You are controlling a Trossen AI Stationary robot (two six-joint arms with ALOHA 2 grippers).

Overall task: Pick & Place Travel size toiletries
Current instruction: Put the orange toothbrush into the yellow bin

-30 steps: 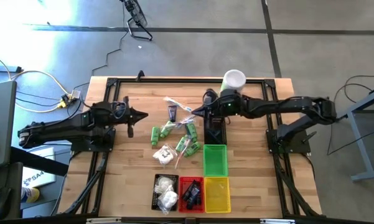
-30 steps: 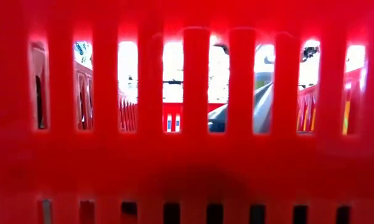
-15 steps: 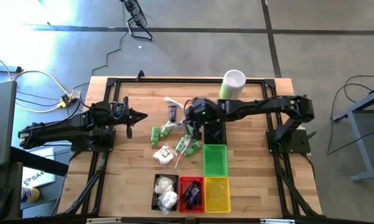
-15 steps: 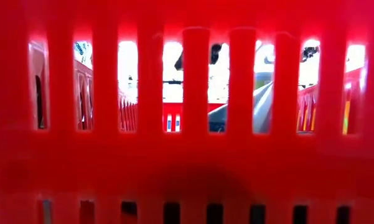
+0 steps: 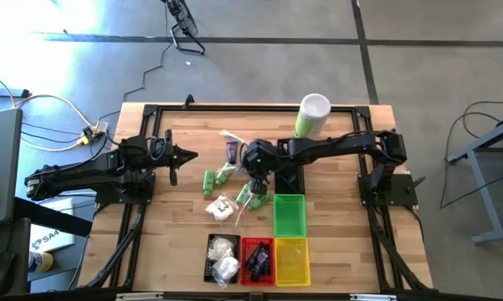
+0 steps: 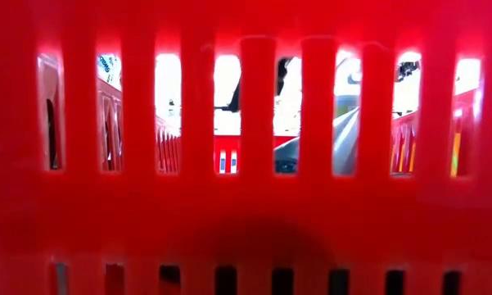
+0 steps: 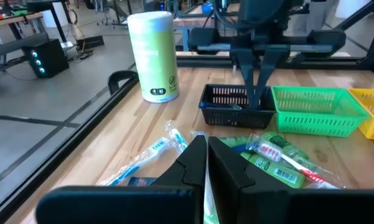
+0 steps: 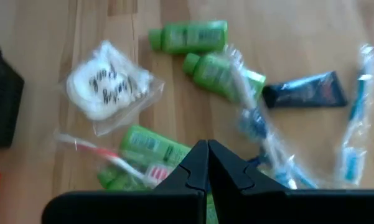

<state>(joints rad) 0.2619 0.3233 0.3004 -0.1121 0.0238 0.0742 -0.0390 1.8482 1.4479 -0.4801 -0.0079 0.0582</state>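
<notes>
1. Two grippers were in view; the right gripper (image 5: 255, 174) hung over the loose pile of toiletries at the table's middle, its fingers (image 8: 199, 163) pressed together and holding nothing.
2. Under it lay green bottles (image 8: 190, 36), a dark blue tube (image 8: 306, 91), a white pouch (image 8: 106, 87) and clear-wrapped sticks (image 8: 355, 124), scattered on the wooden table (image 5: 184, 217).
3. The left gripper (image 5: 192, 155) waited at the table's left side, clenched and empty.
4. Black (image 5: 213, 251), red (image 5: 244, 259), yellow (image 5: 292, 259) and green (image 5: 289, 216) baskets stood at the near edge; white pouches (image 5: 224, 257) lay in the black one.
</notes>
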